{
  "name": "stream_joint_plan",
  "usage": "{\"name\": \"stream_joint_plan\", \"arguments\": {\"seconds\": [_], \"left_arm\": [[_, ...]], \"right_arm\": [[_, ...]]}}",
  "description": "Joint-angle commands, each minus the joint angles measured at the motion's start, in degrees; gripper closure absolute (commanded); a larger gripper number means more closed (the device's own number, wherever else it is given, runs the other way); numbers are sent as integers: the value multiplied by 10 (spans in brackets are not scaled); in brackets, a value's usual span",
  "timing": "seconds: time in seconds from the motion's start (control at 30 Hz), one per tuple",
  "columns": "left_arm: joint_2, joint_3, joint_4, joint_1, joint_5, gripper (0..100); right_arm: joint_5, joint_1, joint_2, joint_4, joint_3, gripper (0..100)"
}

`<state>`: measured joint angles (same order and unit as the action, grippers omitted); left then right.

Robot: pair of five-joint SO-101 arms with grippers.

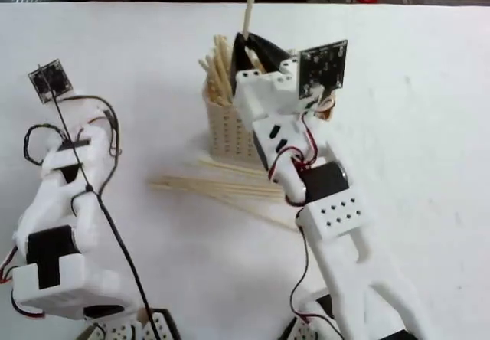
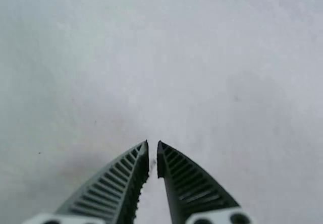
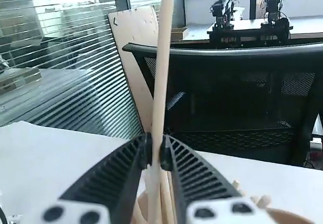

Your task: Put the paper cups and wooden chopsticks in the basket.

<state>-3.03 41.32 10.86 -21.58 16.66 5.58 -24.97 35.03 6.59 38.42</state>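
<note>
We see a white table (image 1: 429, 125) with the two arms side by side at its near edge. The right arm (image 1: 337, 217) stretches up the middle of the table and ends over the basket (image 1: 227, 137), a pale perforated tub standing upright near the table's centre. The left arm (image 1: 61, 202) sits folded on its own side, well apart from the basket. In front of the basket a loose bundle of wooden chopsticks (image 1: 222, 187) lies flat on the table, partly running under the right arm. More chopsticks (image 1: 218, 68) stand in the basket, leaning and fanning out above its rim. The right gripper (image 3: 155, 151) hangs just above the basket, and its jaws are pinched on a single chopstick (image 3: 164, 57) that points nearly straight up, its lower end down among the sticks in the basket. The left gripper (image 2: 152, 156) hovers over bare tabletop, its jaws drawn narrow with only a thin slit between the tips and nothing held.
</note>
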Motion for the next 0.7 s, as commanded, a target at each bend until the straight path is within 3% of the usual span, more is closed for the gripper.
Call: {"name": "stream_joint_plan", "arguments": {"seconds": [0.0, 0.17, 0.4, 0.6, 0.67], "left_arm": [[2, -33, -13, 7, 3, 950], [2, -33, -13, 7, 3, 950], [2, -33, -13, 7, 3, 950], [2, -33, -13, 7, 3, 950], [2, -33, -13, 7, -2, 950]], "right_arm": [[-25, 5, 1, -14, -4, 980], [-26, 2, 1, -13, -4, 976], [-26, 1, 1, 6, -4, 800], [-26, 0, 2, 14, -2, 844], [-27, -4, 3, 64, -2, 874]]}}
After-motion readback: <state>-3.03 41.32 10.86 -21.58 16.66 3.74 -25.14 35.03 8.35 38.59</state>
